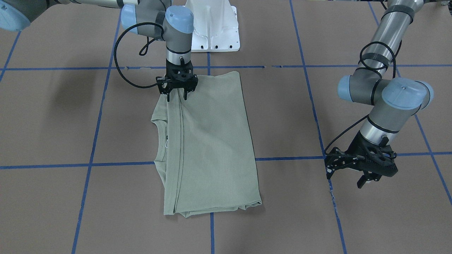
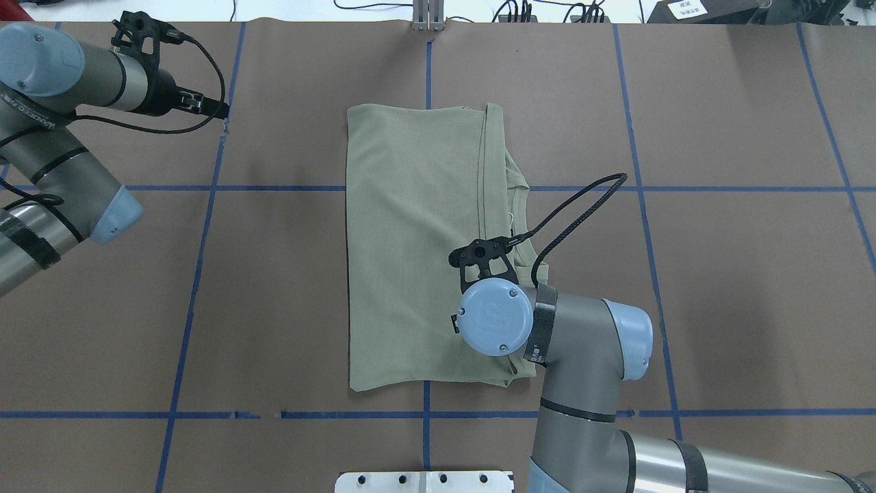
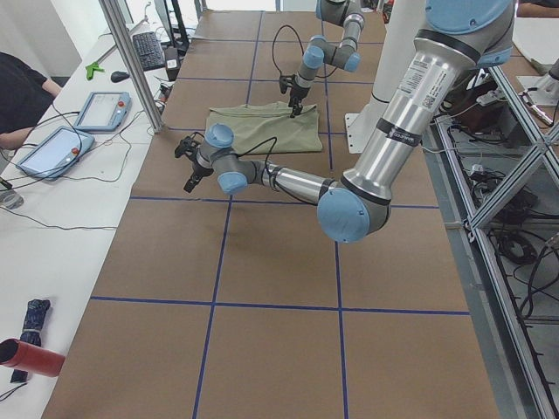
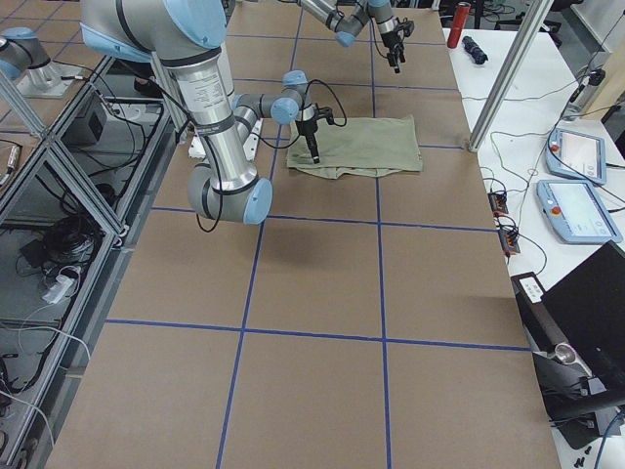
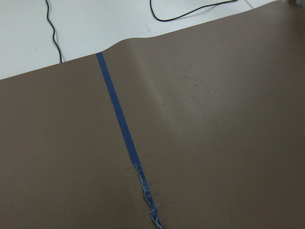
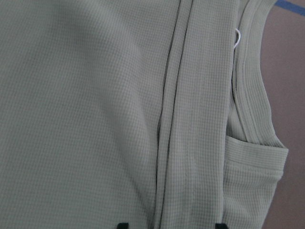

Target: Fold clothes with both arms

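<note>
Shirt (image 1: 212, 141) lies folded flat in the middle of the tabletop (image 1: 53, 123). Right fingers (image 1: 184, 93) sit apart over its folded edge, ready to pinch it. Left fingers (image 1: 363, 181) hang apart, well away.

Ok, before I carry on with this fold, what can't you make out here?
- Whether the right gripper touches the shirt: overhead, its own wrist covers the fingertips; the right wrist view cuts them off at the bottom edge.
- The full sleeves: in no view, apparently partly covered by the folded body.
- The neck label: too small to make out; only its white string shows.
</note>
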You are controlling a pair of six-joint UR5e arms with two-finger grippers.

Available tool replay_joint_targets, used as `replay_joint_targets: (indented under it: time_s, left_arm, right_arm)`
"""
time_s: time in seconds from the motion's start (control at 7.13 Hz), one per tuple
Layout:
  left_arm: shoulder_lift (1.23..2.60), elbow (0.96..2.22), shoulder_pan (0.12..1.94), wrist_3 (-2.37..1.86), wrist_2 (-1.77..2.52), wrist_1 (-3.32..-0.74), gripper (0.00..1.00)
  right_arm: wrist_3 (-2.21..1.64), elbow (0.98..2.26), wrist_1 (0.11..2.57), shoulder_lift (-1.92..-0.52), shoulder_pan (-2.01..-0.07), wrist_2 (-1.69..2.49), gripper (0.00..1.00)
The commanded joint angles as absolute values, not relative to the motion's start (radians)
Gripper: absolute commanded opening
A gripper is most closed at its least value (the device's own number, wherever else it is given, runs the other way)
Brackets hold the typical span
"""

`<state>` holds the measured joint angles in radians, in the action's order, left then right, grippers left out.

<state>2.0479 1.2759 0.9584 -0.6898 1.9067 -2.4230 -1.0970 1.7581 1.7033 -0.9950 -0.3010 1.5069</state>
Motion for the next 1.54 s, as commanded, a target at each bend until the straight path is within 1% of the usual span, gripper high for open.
replay_joint_targets:
  time_s: [0.0,0.14,0.28,0.84,0.98,1.4]
  left_arm:
    - [2.046,1.275,0.942,-0.706,1.907,-2.439,1.0]
    - [2.046,1.273,0.942,-0.706,1.907,-2.439,1.0]
    - [2.046,1.275,0.942,-0.707,1.907,-2.439,1.0]
    - [2.046,1.275,0.942,-0.706,1.907,-2.439,1.0]
    - [2.046,1.273,0.942,-0.706,1.907,-2.439,1.0]
    - [2.046,1.272,0.942,-0.706,1.907,-2.439,1.0]
  right_arm:
    - [-1.086,1.782,1.742,-1.006,-0.293,1.508,0.61]
    - [-1.086,1.792,1.788,-0.994,-0.293,1.508,0.48]
    - [-1.086,1.792,1.796,-1.0,-0.285,1.506,0.39]
    - [-1.086,1.79,1.795,-0.988,-0.268,1.503,0.39]
    - [-1.088,1.787,1.793,-0.991,-0.249,1.497,0.41]
    - [-1.088,1.79,1.793,-0.991,-0.242,1.497,0.41]
